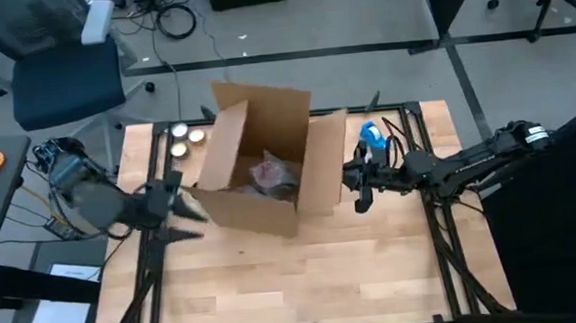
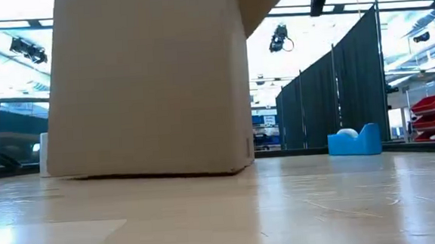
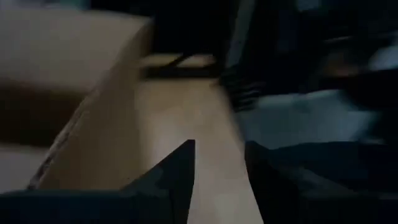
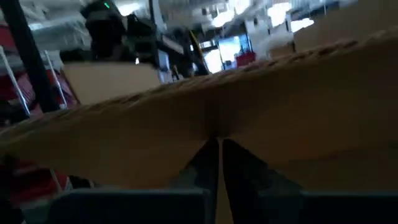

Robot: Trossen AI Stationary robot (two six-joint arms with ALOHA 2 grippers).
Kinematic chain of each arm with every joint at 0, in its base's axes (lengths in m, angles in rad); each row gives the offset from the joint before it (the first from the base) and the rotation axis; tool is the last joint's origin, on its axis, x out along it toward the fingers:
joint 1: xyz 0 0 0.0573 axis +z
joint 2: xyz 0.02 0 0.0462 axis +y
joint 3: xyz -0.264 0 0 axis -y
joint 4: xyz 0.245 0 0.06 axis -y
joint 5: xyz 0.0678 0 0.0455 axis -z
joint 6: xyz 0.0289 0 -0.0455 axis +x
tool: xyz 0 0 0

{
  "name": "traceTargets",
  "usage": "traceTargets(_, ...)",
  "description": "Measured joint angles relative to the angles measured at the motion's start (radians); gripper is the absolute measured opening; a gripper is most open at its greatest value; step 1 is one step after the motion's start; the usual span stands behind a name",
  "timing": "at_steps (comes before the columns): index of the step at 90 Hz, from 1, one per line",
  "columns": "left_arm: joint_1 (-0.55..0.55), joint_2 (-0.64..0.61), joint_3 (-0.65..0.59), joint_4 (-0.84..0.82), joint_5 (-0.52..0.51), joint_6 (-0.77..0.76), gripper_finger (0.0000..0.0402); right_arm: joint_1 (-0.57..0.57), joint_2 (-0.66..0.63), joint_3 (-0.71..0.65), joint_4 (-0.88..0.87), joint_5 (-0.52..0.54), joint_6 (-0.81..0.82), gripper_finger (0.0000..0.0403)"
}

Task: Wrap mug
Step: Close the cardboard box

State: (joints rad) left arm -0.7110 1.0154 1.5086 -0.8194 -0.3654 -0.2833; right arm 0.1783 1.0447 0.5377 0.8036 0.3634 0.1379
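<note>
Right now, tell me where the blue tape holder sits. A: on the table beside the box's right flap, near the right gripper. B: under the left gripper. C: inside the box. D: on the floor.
A: in the high view the blue tape holder rests on the table just beyond the box, by the right gripper.

Cardboard box (image 1: pixel 268 163): matt brown corrugated board, fluted edges visible (seen close in the right wrist view). Table (image 1: pixel 305 281): pale wood planks, smooth, slightly glossy. Tape dispenser (image 2: pixel 355 141), at the box's 3 o'clock: glossy blue plastic. Wrapping (image 1: pixel 272 174) inside box: crinkled, shiny, film-like. Left gripper (image 1: pixel 179 216) fingers: matt dark plastic.
</note>
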Motion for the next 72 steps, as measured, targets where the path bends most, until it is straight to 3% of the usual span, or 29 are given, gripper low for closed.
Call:
traceTargets(7,0.0,0.001,0.075,-0.018,0.006,0.096,0.0126,0.008,0.003,0.032,-0.003,0.001,-0.042,0.0)
traceTargets(14,0.0,-0.003,0.151,-0.039,-0.085,0.149,0.0126,0.02,0.023,0.059,-0.001,0.001,-0.076,0.0)
traceTargets(25,0.003,-0.003,0.246,-0.091,-0.395,0.207,0.0126,0.03,0.06,0.088,-0.009,0.007,-0.117,0.0)
traceTargets(36,0.014,-0.012,0.259,-0.221,-0.714,0.203,0.0126,0.03,0.075,0.104,-0.011,0.009,-0.141,0.0)
traceTargets(52,0.023,-0.014,0.218,-0.508,-0.73,-0.061,0.0126,0.027,0.077,0.117,-0.011,0.009,-0.169,0.0)
traceTargets(72,0.029,-0.016,-0.004,-0.518,-0.723,-0.122,0.0126,0.009,0.076,0.116,-0.011,0.009,-0.181,0.0)
